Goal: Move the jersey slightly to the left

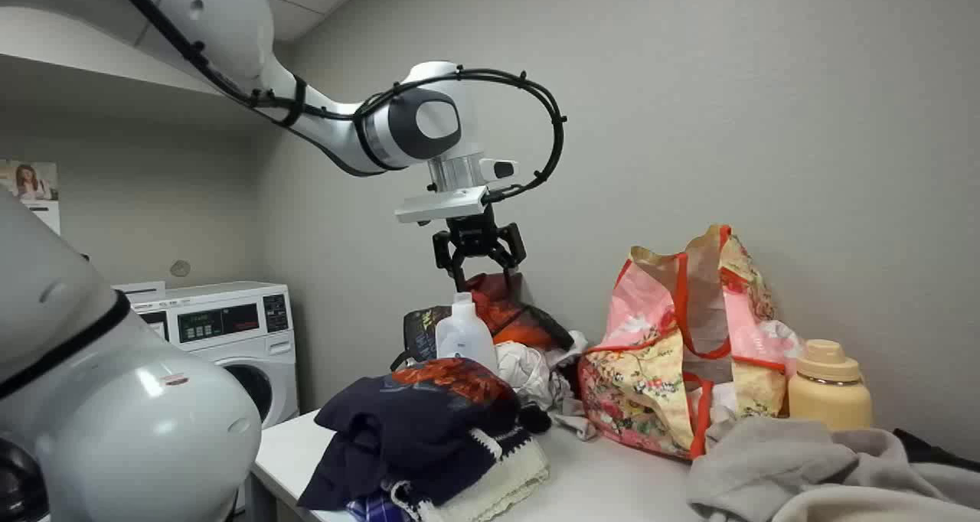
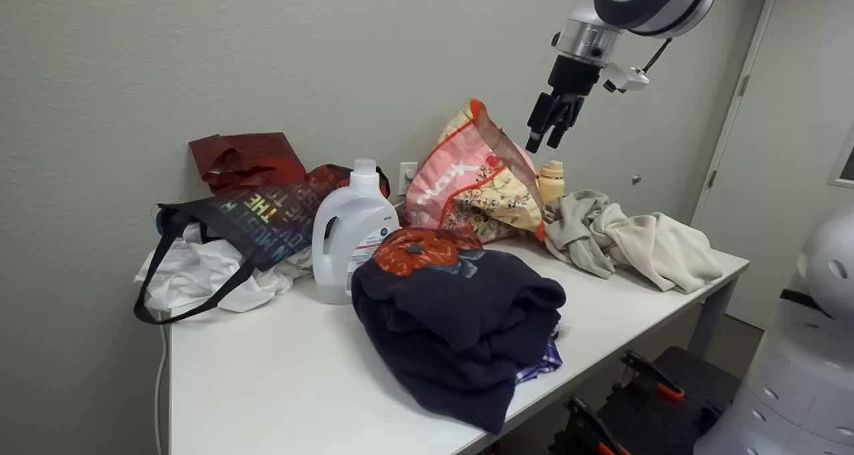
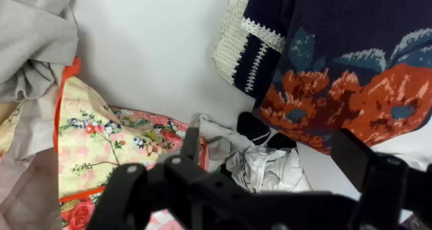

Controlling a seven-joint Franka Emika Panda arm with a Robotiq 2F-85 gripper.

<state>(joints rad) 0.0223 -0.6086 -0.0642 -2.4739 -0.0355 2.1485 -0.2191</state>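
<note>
The jersey is a soft, crumpled cream and greyish garment. In both exterior views it lies on the table beside the floral bag, at the near right (image 1: pixel 811 468) and toward the table's right end (image 2: pixel 640 238). Its greyish part shows at the wrist view's upper left (image 3: pixel 30 37). My gripper (image 1: pixel 485 283) is open and empty, pointing down in the air above the table, also in an exterior view (image 2: pixel 544 143). In the wrist view its fingers (image 3: pixel 270 139) stand wide apart, with the floral bag behind one and the navy clothing behind the other. It is apart from the jersey.
The floral bag (image 1: pixel 651 384) stands by the wall, with a yellow bottle (image 1: pixel 831 388) beside it. A navy clothing heap (image 2: pixel 454 308) lies at the table's front edge. A translucent jug (image 2: pixel 353 235), a dark printed bag (image 2: pixel 267 221) and white cloth (image 2: pixel 207 268) are farther along.
</note>
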